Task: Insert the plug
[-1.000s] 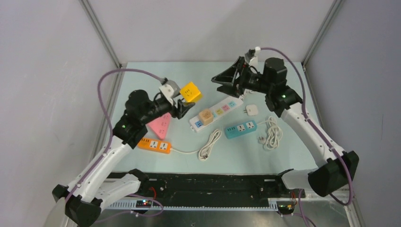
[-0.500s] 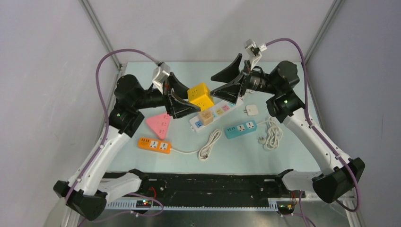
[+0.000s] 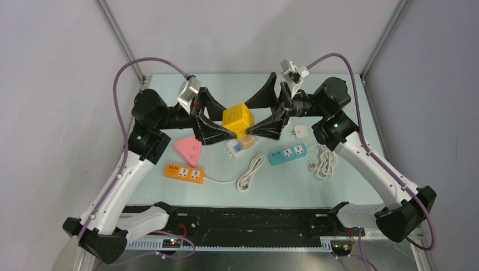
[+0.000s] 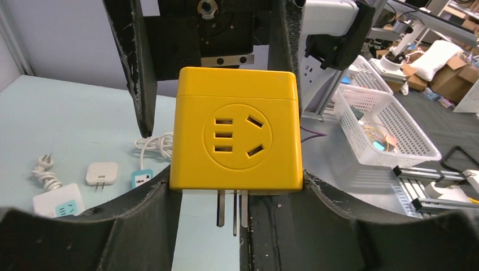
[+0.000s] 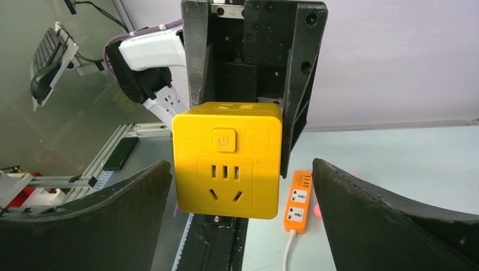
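Far left on table: pink triangular socket, flat. Just in front of it: orange power strip, cord out to a white coiled cable.

Above those: left gripper raised over table, clamped on yellow cube plug. Left wrist view: fingers pressed against both lower sides of cube, prongs pointing down, bare, not in any socket.

Under cube: white power strip, mostly hidden, tan adapter seated in it.

Right of cube: right gripper, jaws spread wide, one finger on either side of cube, head-on to left gripper. Right wrist view: clear gap between one of the pads and cube, other pad close beside it, contact unclear.

Further right on table: teal power strip, small white adapter, second white cable bundled beside the teal strip.
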You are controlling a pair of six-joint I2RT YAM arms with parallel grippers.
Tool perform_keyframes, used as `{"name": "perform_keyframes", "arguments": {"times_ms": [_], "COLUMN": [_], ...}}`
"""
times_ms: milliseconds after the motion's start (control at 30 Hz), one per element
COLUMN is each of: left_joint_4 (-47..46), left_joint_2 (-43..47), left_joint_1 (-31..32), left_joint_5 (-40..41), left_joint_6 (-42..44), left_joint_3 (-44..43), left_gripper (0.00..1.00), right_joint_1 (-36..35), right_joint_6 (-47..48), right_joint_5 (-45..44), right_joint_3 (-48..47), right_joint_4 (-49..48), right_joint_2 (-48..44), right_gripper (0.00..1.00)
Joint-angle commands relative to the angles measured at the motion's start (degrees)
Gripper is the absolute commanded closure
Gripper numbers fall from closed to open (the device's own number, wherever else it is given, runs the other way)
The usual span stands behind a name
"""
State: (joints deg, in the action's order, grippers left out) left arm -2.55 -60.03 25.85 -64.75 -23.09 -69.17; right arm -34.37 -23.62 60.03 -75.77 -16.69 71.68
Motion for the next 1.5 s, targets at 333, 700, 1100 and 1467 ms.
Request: {"name": "perform_keyframes", "arguments": {"times_ms": [333,700,1100,1467], "left_joint_4": [-3.12,-3.17,-3.16,-3.01], "left_joint_2": [2.63,2.41,2.00,5.11], "left_joint_1": [-0.12,-0.11,-0.15,-1.13], "left_joint_5": [-0.21,0.79,2.06,13.95], "left_joint_6": [4.90,4.58,3.41,7.41], "left_joint_3": [0.59,0.77,0.83,3.82], "left_gripper": [1.00,0.99,0.80,0.00], "right_joint_1": [-4.50,-4.98,-4.58,-2.75], "right_joint_6": [7.30,2.83,1.87,-2.50], "right_joint_5": [-7.09,-5.02,-5.06,-4.32], "right_joint_3": [-4.90,-5.75,-6.16,-6.15], "right_joint_4": [8.06,6.85,5.69,7.31], "right_joint_2": [0.24,3.04,3.13,2.48], "right_gripper": [0.09,0.16,0.84,1.00]}}
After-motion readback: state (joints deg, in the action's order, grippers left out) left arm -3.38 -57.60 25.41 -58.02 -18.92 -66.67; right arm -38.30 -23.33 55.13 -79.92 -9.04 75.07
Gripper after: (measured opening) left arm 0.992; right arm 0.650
